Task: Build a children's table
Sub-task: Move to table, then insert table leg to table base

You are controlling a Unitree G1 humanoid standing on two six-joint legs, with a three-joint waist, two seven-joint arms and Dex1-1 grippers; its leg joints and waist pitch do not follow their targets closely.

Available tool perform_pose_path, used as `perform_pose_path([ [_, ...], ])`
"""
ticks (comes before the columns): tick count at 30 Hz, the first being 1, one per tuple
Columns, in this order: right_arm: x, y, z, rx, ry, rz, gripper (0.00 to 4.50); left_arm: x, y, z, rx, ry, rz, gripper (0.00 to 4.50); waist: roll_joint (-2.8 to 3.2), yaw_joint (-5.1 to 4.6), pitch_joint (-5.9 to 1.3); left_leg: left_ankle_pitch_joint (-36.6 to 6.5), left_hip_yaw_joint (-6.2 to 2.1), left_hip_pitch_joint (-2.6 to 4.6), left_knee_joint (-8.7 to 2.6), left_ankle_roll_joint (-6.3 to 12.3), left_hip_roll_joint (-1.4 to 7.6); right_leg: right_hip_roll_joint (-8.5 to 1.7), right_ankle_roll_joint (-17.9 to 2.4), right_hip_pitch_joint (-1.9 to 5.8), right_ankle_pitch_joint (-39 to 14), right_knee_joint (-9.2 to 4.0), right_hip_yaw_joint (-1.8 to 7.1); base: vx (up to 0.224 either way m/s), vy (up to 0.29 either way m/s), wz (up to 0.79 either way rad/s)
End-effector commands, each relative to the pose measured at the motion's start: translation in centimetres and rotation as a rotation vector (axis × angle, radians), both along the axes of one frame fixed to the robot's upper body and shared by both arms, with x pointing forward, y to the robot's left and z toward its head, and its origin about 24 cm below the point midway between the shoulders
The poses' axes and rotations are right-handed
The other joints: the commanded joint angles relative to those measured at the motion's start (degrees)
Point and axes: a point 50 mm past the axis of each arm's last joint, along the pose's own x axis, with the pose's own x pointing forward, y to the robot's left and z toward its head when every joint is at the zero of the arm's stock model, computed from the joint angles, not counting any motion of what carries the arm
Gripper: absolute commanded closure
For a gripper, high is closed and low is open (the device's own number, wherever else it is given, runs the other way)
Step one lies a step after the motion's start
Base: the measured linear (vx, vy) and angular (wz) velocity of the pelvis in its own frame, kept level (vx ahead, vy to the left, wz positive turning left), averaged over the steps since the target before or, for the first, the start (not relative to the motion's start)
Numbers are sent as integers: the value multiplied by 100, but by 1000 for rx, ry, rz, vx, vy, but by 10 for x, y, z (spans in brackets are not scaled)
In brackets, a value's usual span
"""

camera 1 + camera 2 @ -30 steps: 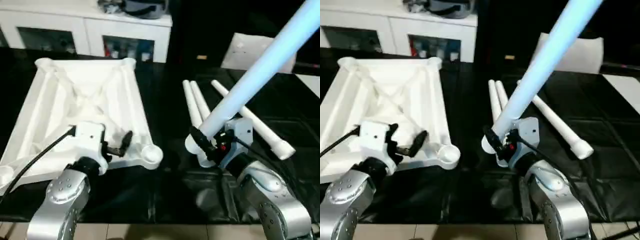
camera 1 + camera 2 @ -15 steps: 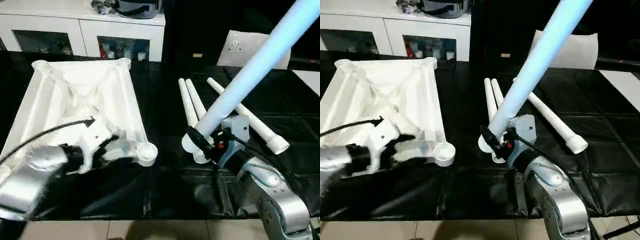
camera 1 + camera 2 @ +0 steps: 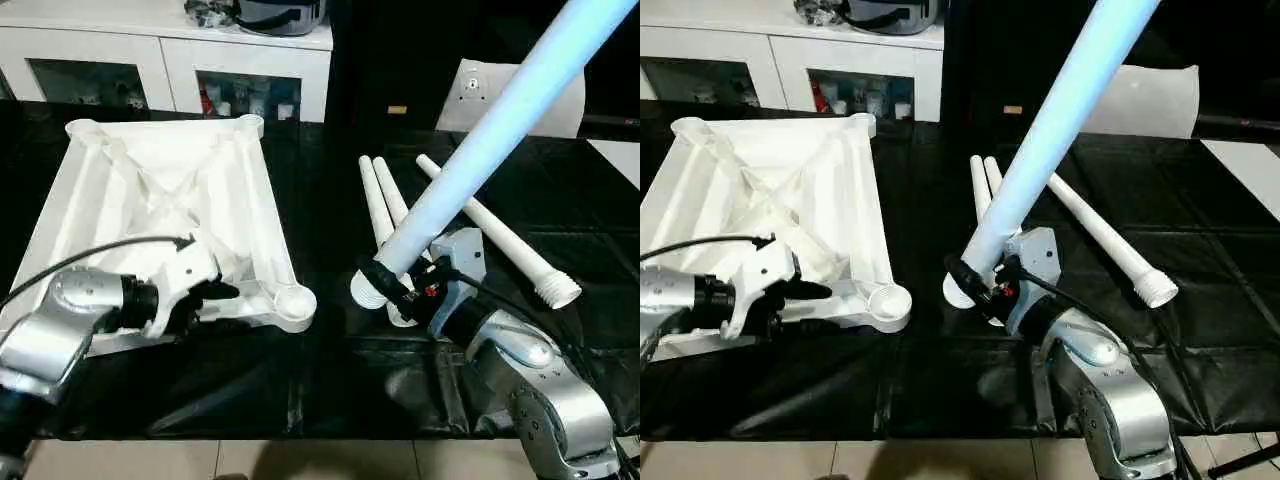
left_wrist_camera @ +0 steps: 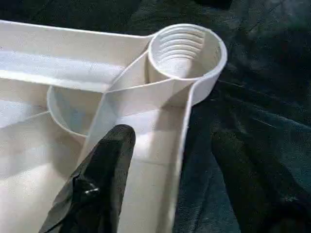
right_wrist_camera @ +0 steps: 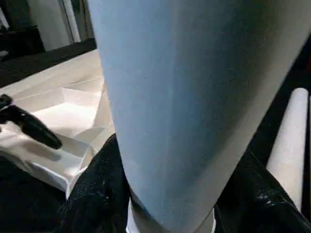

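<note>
The white tabletop (image 3: pixel 160 180) lies ribbed side up on the left of the black table. My left gripper (image 3: pixel 213 293) is down at its near rim, beside the round corner socket (image 3: pixel 296 300). It is open; one black finger (image 4: pixel 104 174) lies inside the rim and the other outside, with the socket (image 4: pixel 182 48) just ahead. My right gripper (image 3: pixel 400 285) is shut on a white leg (image 3: pixel 490 130), which tilts up to the far right. The leg's lower end hangs a little right of that socket. Three more legs (image 3: pixel 385 205) lie on the table behind it.
A white cabinet with glass doors (image 3: pixel 170 70) stands at the back. A flat white sheet with a small hole (image 3: pixel 470 85) leans at the back right. The lone leg (image 3: pixel 495 235) lies slanted to the right. The table's front edge (image 3: pixel 300 440) runs close below my arms.
My left gripper has dropped from above the tabletop to its near rim, next to the corner socket. The right gripper has carried the leg's lower end slightly left, toward that socket.
</note>
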Motion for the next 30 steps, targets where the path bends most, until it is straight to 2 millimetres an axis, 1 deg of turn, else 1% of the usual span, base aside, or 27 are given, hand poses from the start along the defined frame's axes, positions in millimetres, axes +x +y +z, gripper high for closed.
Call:
perform_pose_path([
  [1, 3, -1, 2, 9, -1, 2, 260, 1, -1, -1, 24, 1, -26, 185, 138, 8, -255, -592, -83, -28, -567, -152, 389, -535, -1155, 208, -502, -375, 324, 0, 0, 0],
  [2, 4, -1, 1, 10, -1, 3, 260, 2, -1, -2, 26, 5, -31, 194, 183, 19, -264, -546, -81, -24, -555, -159, 385, -540, -1188, 211, -413, -356, 325, 0, 0, 0],
  [3, 4, -1, 1, 10, -1, 4, 260, 2, -1, -2, 26, 5, -31, 206, 165, 8, -260, -563, -75, -24, -561, -161, 387, -533, -1197, 208, -411, -370, 325, 0, 0, 0],
  [4, 9, 1, 1, 21, 3, 12, 260, 3, -1, -5, 29, 14, -43, 206, 208, 9, -265, -605, -77, -17, -558, -184, 383, -534, -1235, 206, -394, -365, 323, 0, 0, 0],
  [5, 11, 2, 1, 20, -3, 15, 260, 4, 0, -6, 33, 18, -45, 219, 187, 0, -251, -671, -70, -25, -565, -182, 378, -527, -1243, 202, -468, -384, 325, 0, 0, 0],
  [7, 14, 4, 1, 22, -8, 26, 260, 4, 1, -9, 50, 27, -49, 236, 181, 8, -260, -702, -68, -18, -561, -190, 387, -547, -1269, 212, -536, -383, 333, 0, 0, 0],
  [8, 15, 5, 1, 25, -16, 29, 260, 4, 2, -11, 59, 31, -48, 236, 182, 16, -264, -591, -67, -28, -555, -172, 389, -547, -1283, 225, -409, -369, 334, 0, 0, 0],
  [10, 16, 7, 1, 27, -22, 33, 260, 4, 3, -13, 65, 34, -47, 265, 190, 22, -274, -422, -61, -25, -547, -150, 389, -543, -1304, 228, -186, -354, 326, 0, 0, 0],
  [12, 17, 9, 0, 14, -23, 43, 260, 4, 5, -15, 68, 33, -43, 278, 183, 27, -283, -285, -54, -31, -542, -126, 381, -535, -1318, 241, 0, -336, 323, 0, 0, 0],
  [13, 17, 11, -1, 5, -9, 62, 260, 4, 5, -16, 68, 33, -43, 286, 169, 27, -288, -223, -53, -35, -538, -101, 374, -531, -1334, 247, 96, -327, 319, 0, 0, 0],
  [15, 19, 13, -1, -9, -7, 64, 260, 3, 6, -16, 65, 36, -46, 311, 186, 33, -287, -226, -52, -35, -539, -85, 381, -540, -1349, 250, 113, -331, 321, 0, 0, 0],
  [16, 20, 14, -1, -15, -9, 65, 260, 3, 6, -16, 60, 40, -49, 318, 217, 32, -285, -255, -52, -33, -542, -103, 379, -537, -1366, 243, 93, -332, 319, 0, 0, 0],
  [18, 21, 15, -1, -28, -11, 73, 260, 3, 6, -16, 58, 43, -52, 332, 195, 24, -282, -311, -45, -27, -547, -132, 381, -530, -1383, 243, 14, -338, 317, 0, 0, 0],
  [20, 22, 17, -1, -54, -13, 89, 260, 2, 5, -18, 60, 48, -59, 356, 240, 30, -279, -343, -47, -19, -550, -159, 385, -527, -1378, 239, 6, -335, 317, 0, 0, 0],
  [21, 23, 18, -2, -80, 2, 104, 260, 1, 4, -20, 60, 50, -65, 364, 232, 24, -279, -353, -44, -20, -549, -160, 385, -523, -1379, 244, 36, -337, 319, 0, 0, 0],
  [22, 24, 19, -2, -83, 12, 112, 260, 1, 3, -20, 57, 51, -67, 376, 204, 20, -279, -340, -42, -23, -552, -152, 384, -522, -1381, 256, 39, -338, 318, 0, 0, 0],
  [23, 24, 21, -1, -78, 12, 142, 260, 2, 2, -21, 56, 50, -70, 376, 211, 22, -282, -332, -44, -24, -551, -151, 385, -527, -1391, 257, 36, -332, 318, 0, 0, 0],
  [24, 25, 23, 0, -75, 8, 171, 260, 2, 2, -21, 55, 49, -71, 390, 211, 26, -284, -344, -38, -25, -545, -134, 393, -537, -1424, 254, 20, -332, 319, 0, 0, 0],
  [25, 25, 25, 1, -80, 1, 194, 260, 2, 1, -22, 53, 48, -70, 390, 202, 26, -283, -337, -33, -28, -543, -126, 395, -535, -1427, 253, 33, -334, 320, 0, 0, 0],
  [29, 26, 32, 3, -79, -46, 241, 260, 0, -5, -25, 53, 37, -70, 425, 194, 35, -300, -197, -9, -30, -528, -79, 402, -540, -1452, 253, 222, -311, 316, 0, 0, 0],
  [30, 26, 34, 2, -81, -63, 239, 260, 0, -7, -26, 50, 28, -68, 433, 243, 47, -298, -180, -7, -30, -527, -91, 410, -540, -1463, 247, 292, -308, 316, 0, 0, 0],
])
